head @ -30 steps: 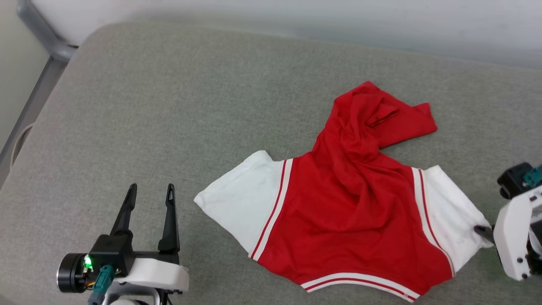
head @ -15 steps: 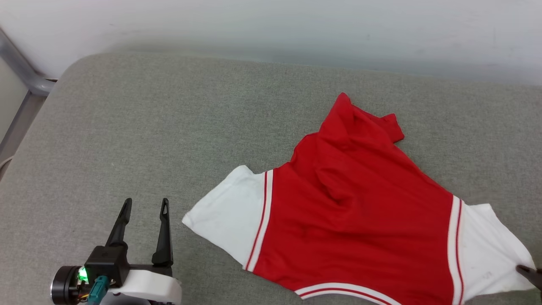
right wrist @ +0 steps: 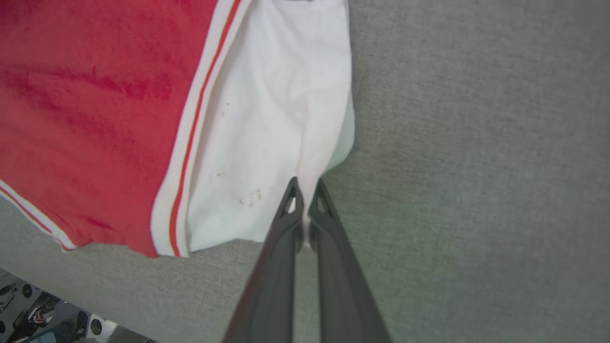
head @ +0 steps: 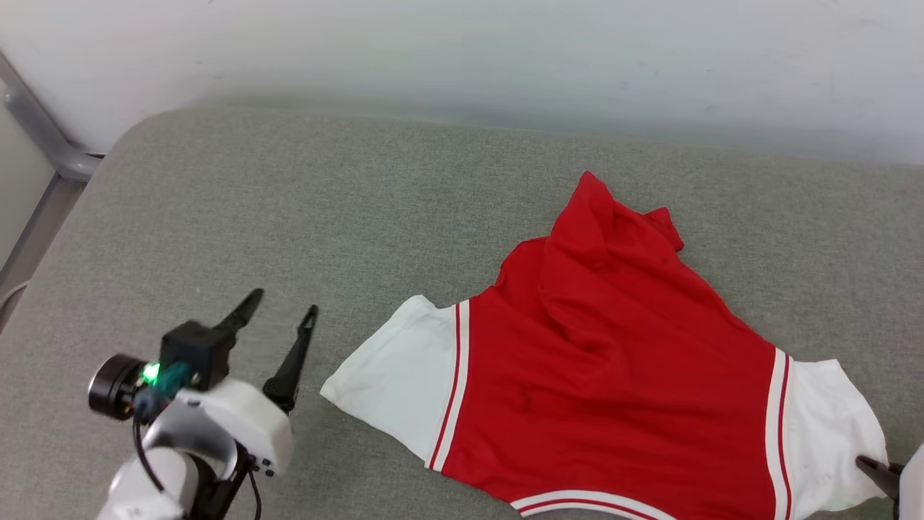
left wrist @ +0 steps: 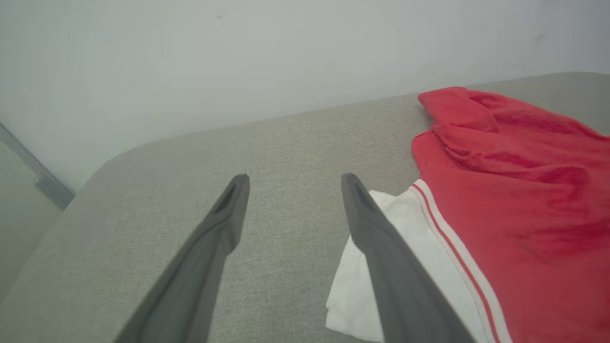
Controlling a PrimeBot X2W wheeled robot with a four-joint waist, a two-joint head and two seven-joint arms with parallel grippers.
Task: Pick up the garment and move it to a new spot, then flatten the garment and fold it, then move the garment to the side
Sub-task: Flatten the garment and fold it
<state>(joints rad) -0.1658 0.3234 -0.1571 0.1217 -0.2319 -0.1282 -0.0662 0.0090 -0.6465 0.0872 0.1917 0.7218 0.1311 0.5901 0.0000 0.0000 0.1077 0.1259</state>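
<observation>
Your right gripper (right wrist: 305,183) is pinched on the garment's (head: 613,375) white sleeve edge. Your left gripper (head: 283,303) is spread wide, empty, just beside the other sleeve. Garment lies on the grey cushion (head: 289,202) — far end bunched.

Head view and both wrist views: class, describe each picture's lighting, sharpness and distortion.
Head view: soft even light, no glare, the garment crisp. Left wrist view: the left gripper looms large, its edges slightly soft. Right wrist view: the grey surface shows sharp weave beside the right gripper.
</observation>
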